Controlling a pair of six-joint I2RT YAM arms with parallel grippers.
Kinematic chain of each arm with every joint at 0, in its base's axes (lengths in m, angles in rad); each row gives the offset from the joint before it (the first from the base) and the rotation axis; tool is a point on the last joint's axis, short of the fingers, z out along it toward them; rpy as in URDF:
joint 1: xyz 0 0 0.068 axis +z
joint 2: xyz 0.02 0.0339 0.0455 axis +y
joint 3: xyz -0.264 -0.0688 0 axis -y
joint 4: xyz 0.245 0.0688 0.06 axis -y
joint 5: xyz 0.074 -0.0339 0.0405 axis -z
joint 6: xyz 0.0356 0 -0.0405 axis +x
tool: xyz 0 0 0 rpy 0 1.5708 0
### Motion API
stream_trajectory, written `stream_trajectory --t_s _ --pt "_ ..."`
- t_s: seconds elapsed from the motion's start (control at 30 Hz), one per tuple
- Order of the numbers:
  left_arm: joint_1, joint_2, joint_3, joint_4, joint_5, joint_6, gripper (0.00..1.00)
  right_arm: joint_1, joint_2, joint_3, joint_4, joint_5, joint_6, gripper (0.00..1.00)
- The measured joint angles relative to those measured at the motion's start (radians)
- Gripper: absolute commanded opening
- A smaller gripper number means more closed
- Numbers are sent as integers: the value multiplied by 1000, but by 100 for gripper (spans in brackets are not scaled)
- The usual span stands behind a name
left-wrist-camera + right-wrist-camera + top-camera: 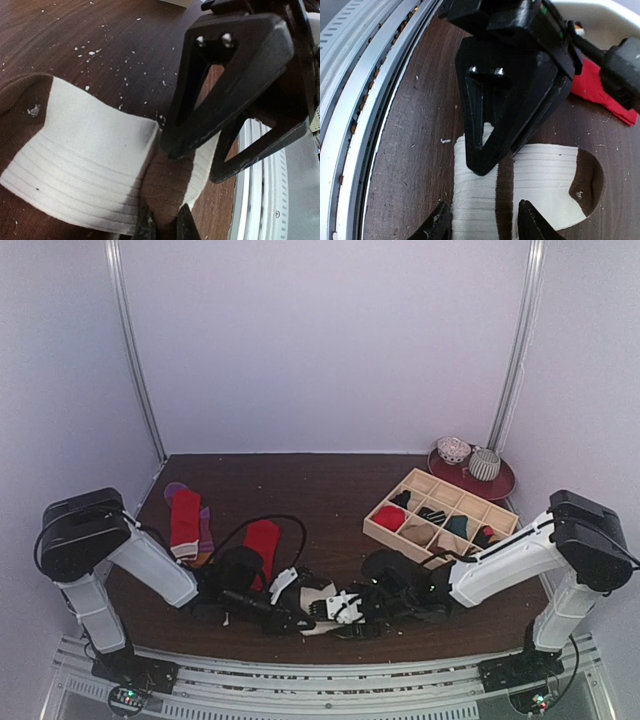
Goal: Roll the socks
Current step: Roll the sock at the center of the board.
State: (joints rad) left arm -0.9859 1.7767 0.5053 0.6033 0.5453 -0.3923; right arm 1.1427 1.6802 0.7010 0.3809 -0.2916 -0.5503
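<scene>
Pinching a brown fold of the cream-and-brown sock (90, 165), the left pincer (165, 227) has its jaws drawn narrow, with fabric caught between the tips. The sock lies flat on the dark worktop (50, 30) directly under both pincers, its ribbed cream band spreading out ahead of the left pincer. The right pincer (487, 227) faces the left one tip to tip, its jaws about half wide and straddling the cream band: one finger is at the sock's edge and the other over the fabric, and neither visibly grips it. A red sock (597, 92) lies on the worktop just beyond the left pincer. Another red sock with purple parts (187, 522) lies farther out beside the left arm. A wooden grid tray (385, 525) sits well apart, beyond the right pincer.
</scene>
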Motion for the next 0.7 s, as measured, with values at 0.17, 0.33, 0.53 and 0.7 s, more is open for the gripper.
stream_trajectory --t_s 0.17,0.33,0.53,0.7 --pt "1 8 0 11 11 0 0 1 40 14 -31 9 29 39" --pt "3 13 2 18 16 0 17 1 47 14 -36 19 74 23" --pt "-6 -76 -11 -72 -82 34 39 -20 61 63 -107 -45 192 21" --pt "-19 -291 -73 -202 -258 126 46 -76 129 169 -211 -191 331 21"
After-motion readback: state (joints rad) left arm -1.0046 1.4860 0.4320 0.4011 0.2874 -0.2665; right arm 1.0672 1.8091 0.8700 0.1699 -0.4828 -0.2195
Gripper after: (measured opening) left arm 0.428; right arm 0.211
